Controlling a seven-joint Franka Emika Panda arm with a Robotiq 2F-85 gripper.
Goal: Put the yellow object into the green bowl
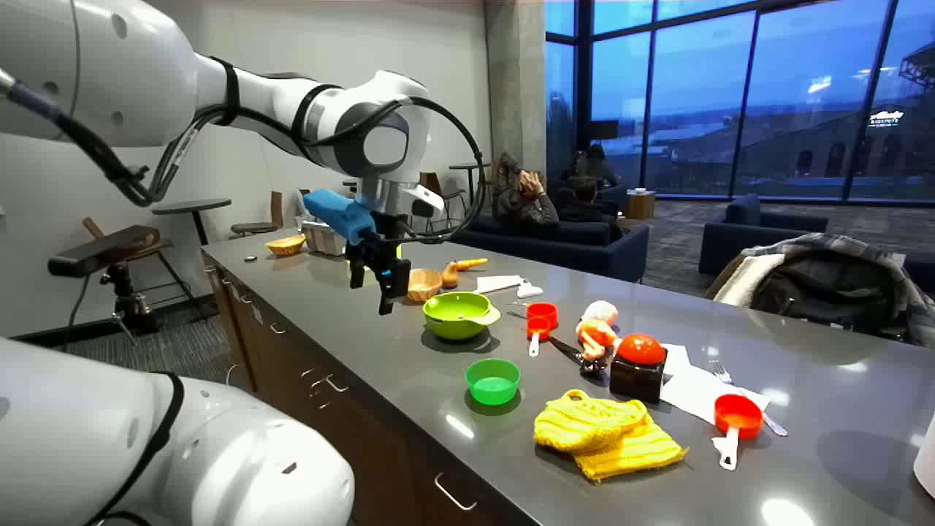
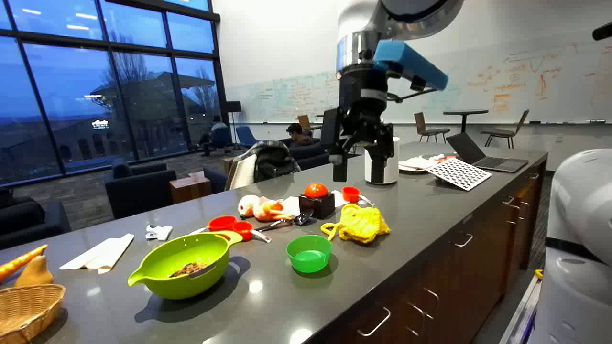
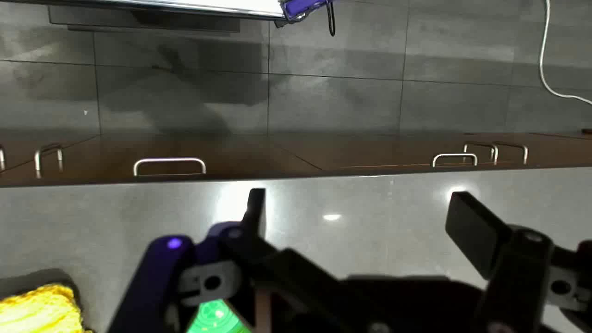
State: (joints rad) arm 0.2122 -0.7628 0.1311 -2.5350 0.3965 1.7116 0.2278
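Observation:
The yellow object is a crumpled knitted cloth (image 1: 603,435) lying on the counter; it shows also in an exterior view (image 2: 358,223) and at the lower left of the wrist view (image 3: 39,310). A small green bowl (image 1: 493,392) stands beside it, also in an exterior view (image 2: 309,258) and partly hidden behind a finger in the wrist view (image 3: 215,318). A larger lime-green spouted bowl (image 1: 454,330) holds brown bits, seen in an exterior view (image 2: 184,289). My gripper (image 1: 374,288) is above the counter, fingers pointing down, wide apart with nothing between them in the wrist view (image 3: 363,212).
Red measuring cups (image 2: 223,222), a pink toy (image 1: 597,332) and a dark box with a red-orange dome (image 1: 637,376) stand behind the cloth and bowls. A wicker basket (image 2: 31,306) and a white cylinder (image 2: 388,165) are farther along. The counter's front edge (image 3: 296,177) drops to drawers.

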